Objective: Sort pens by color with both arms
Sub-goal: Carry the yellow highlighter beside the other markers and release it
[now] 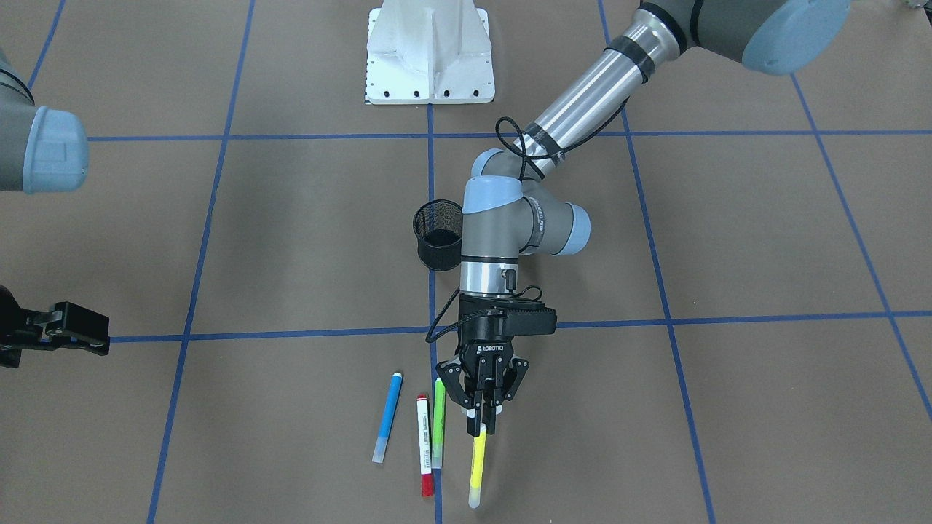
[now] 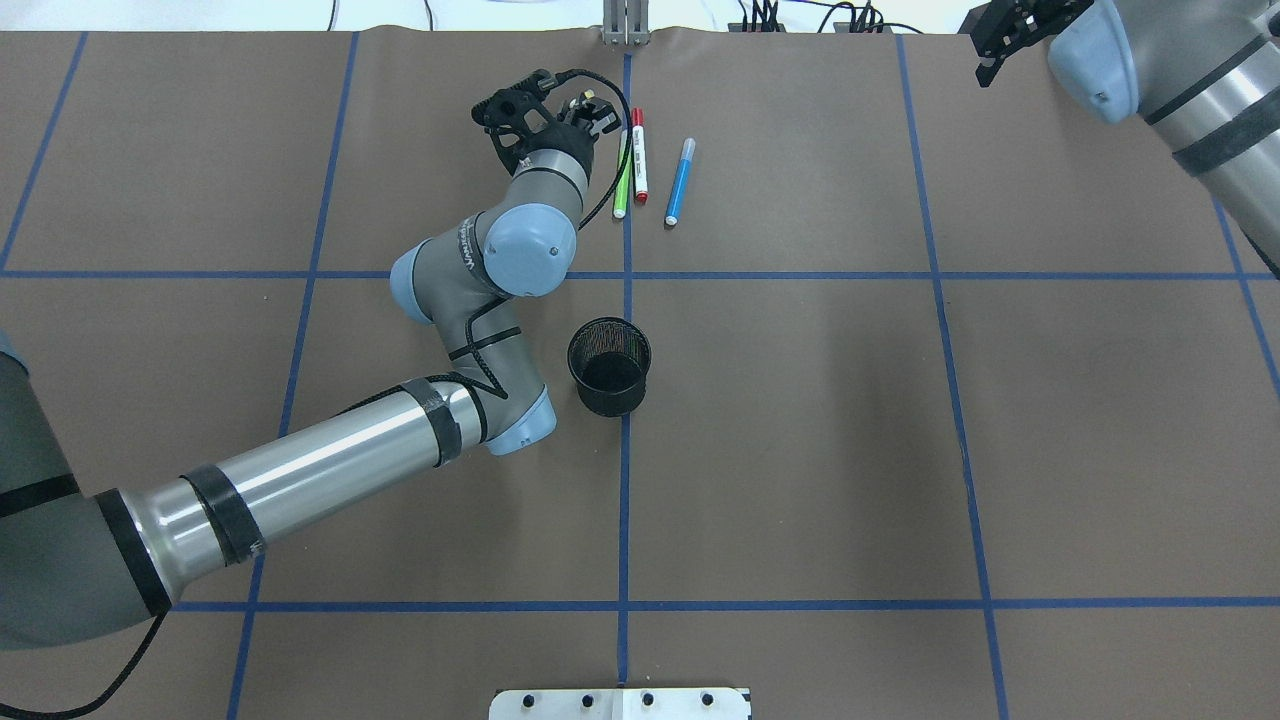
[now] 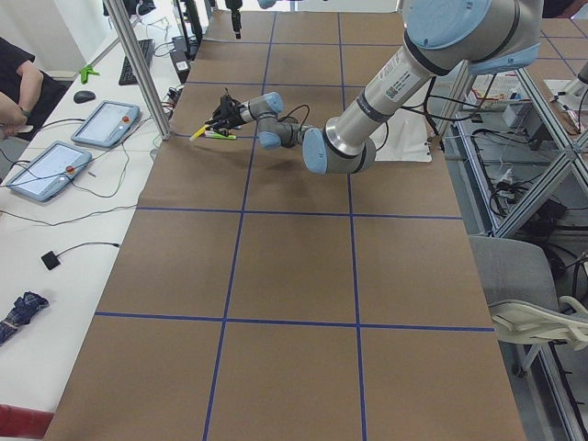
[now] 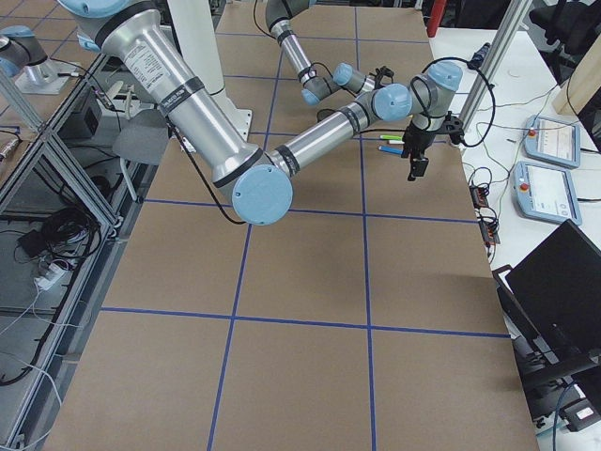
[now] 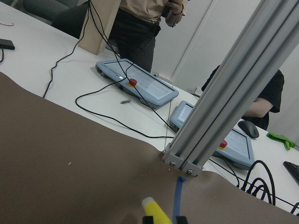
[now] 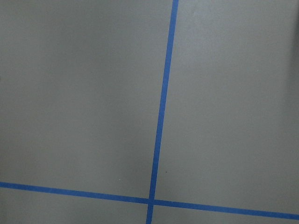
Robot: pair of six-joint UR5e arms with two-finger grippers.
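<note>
right gripper [image 1: 98, 336]: way off at the front view's left edge, well apart from the pens; it's open
blue pen [image 1: 386, 418]: flat on the table [image 1: 728, 407], leftmost of the bunch
red pen [image 1: 424, 445]: just beside the green pen [image 1: 438, 422], pretty much parallel
cup [image 1: 439, 234]: upright, behind the pens
left gripper [image 1: 484, 411]: clenched on the yellow pen's far end
yellow pen [image 1: 477, 466]: rightmost, sticking out past the fingers

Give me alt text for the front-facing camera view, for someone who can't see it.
The left arm reaches down the middle of a brown table, jaws closed on one end of a yellow pen. Beside it lie a green pen, a red-ended white pen and a blue pen; a black mesh cup stands by the wrist.
</note>
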